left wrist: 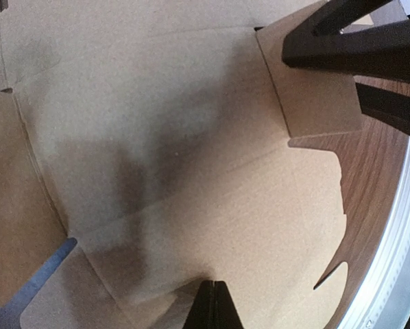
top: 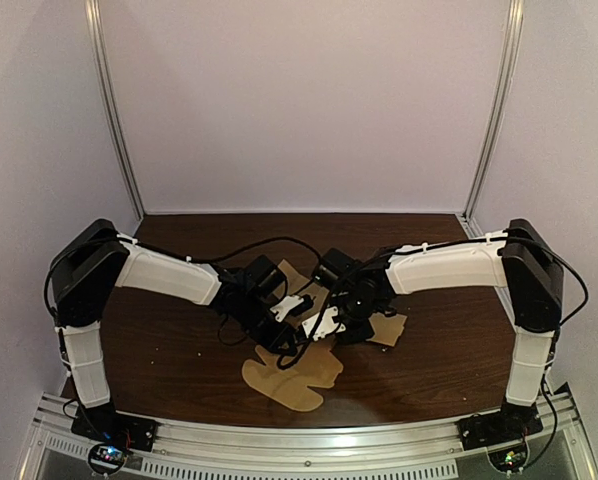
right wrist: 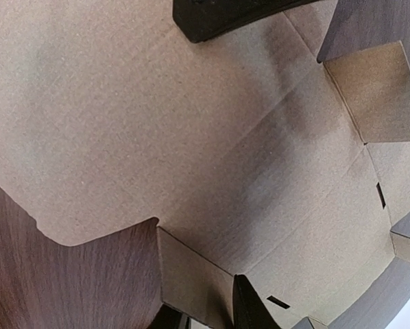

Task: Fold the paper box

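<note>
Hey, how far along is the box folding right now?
Early. Done: little, the paper box lies mostly flat on the table. In hand: the right fingers appear to pinch one raised side flap, while the left fingers rest on the cardboard. Left: the remaining walls, flaps and closing.

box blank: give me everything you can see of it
The box is a brown cardboard blank, unfolded, lying mostly flat on the table. Creases, slots, a scalloped near flap; two small side flaps stand raised. The left gripper and right gripper sit over its middle; contact is unclear.
</note>
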Action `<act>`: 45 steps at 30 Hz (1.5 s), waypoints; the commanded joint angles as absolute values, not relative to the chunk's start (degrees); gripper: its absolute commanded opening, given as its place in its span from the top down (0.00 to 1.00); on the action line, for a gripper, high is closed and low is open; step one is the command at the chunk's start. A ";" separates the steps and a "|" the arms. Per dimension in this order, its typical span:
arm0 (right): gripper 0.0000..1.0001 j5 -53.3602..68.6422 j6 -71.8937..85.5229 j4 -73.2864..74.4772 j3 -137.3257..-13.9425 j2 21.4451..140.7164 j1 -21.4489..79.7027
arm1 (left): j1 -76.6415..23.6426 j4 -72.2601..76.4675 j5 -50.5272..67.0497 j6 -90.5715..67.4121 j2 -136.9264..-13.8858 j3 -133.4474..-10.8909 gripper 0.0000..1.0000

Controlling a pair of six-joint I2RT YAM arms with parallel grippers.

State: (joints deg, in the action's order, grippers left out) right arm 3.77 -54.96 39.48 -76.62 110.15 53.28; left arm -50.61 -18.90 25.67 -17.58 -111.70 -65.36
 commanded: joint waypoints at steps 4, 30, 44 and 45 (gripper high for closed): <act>0.79 3.28 -54.55 37.44 -79.66 108.40 52.87 | -51.15 -21.01 24.95 -16.31 -115.03 -64.84 1.00; 0.73 1.88 -54.67 36.19 -82.05 107.62 52.30 | -51.15 -21.71 25.56 -15.82 -115.31 -65.35 1.00; 0.76 7.39 -50.19 30.94 -80.62 108.75 50.67 | -51.15 -14.02 25.48 -21.35 -105.26 -63.12 1.00; 0.76 7.41 -50.26 30.94 -80.68 108.83 50.69 | -51.15 -14.29 24.99 -21.73 -104.95 -63.30 1.00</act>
State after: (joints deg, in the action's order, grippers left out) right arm 6.24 -51.75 32.45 -81.43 110.13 50.74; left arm -50.85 -16.84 26.35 -19.90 -108.55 -63.20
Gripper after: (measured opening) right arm 0.243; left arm 0.011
